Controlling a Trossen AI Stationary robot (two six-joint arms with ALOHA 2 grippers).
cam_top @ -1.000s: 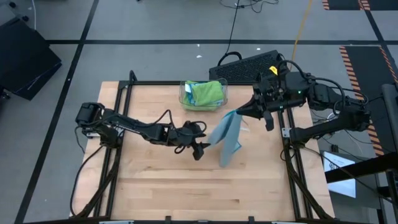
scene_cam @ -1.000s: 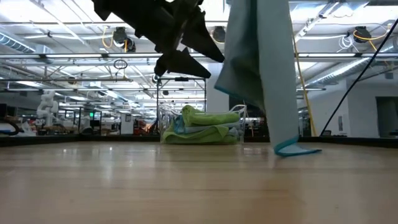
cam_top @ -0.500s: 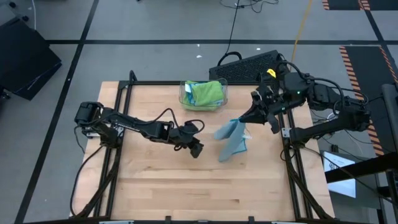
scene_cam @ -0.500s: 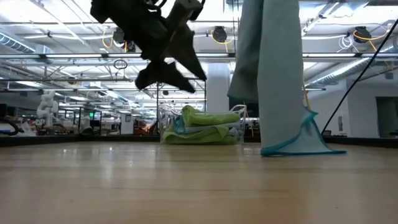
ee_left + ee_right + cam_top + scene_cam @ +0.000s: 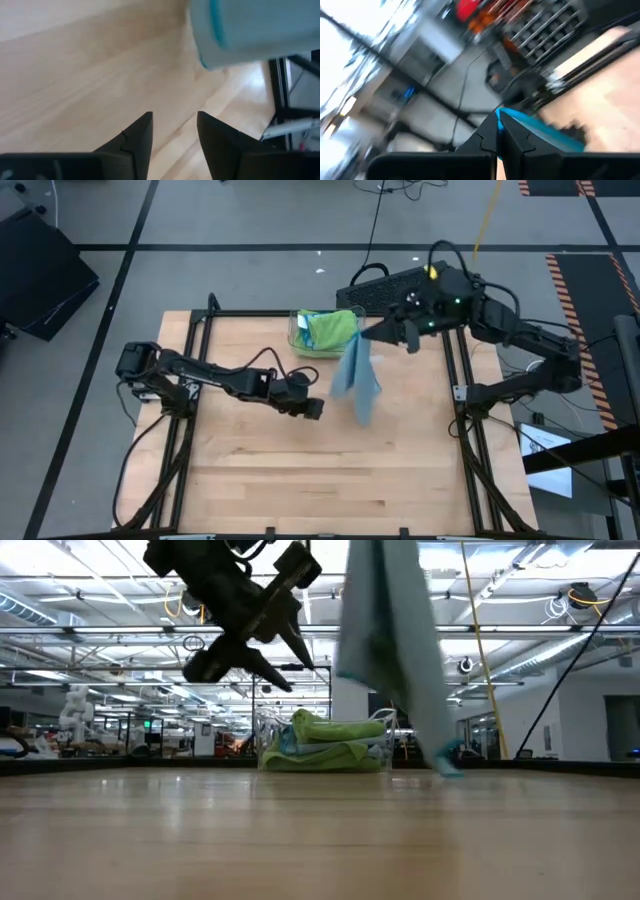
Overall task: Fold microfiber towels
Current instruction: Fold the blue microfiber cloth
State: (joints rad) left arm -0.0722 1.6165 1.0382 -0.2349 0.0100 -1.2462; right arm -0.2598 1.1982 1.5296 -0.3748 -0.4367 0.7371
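Lifted off the table (image 5: 250, 470) now, the blue towel (image 5: 355, 375) dangles near the bin (image 5: 300, 330), pinched in the right gripper (image 5: 366, 335). Left gripper (image 5: 315, 409), fingers parted and holding nothing, has pulled back slightly, hovering beside it.

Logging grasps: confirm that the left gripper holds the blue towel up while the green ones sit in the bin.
Wrong arm. The high view shows the right gripper holding the blue towel up; the left gripper is empty. The green towels do sit in the bin.

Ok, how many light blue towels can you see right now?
2. One light blue towel hangs from the right gripper; a second shows in the clear bin under a green one. More may be hidden.
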